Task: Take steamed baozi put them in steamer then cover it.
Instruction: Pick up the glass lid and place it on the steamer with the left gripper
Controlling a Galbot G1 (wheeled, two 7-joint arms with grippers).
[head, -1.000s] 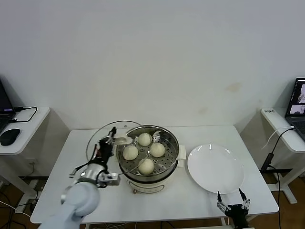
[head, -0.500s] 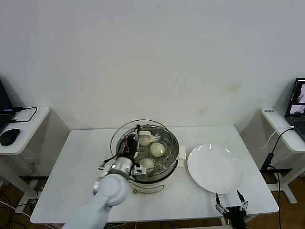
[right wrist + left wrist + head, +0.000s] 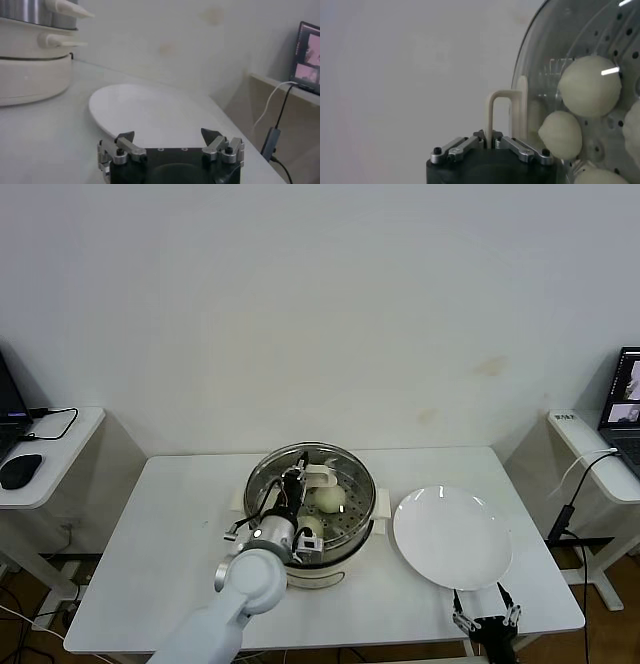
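From the head view, your left claw (image 3: 297, 481) holds the glass lid (image 3: 310, 474) over the steamer (image 3: 312, 514) on the worktop (image 3: 180, 514); buns (image 3: 330, 498) sit inside.

Left wrist: it's clamped on the lid handle (image 3: 504, 117); releasing off-centre could tip the lid.

Right wrist: your right claw (image 3: 170, 145) gapes empty near the plate (image 3: 150, 107).

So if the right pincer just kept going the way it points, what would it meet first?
Most likely the white plate. The right pincer, open and parked at the table's near edge, faces it directly in the right wrist view. The steamer sits off to one side of that line. How high the pincer hangs is unclear.
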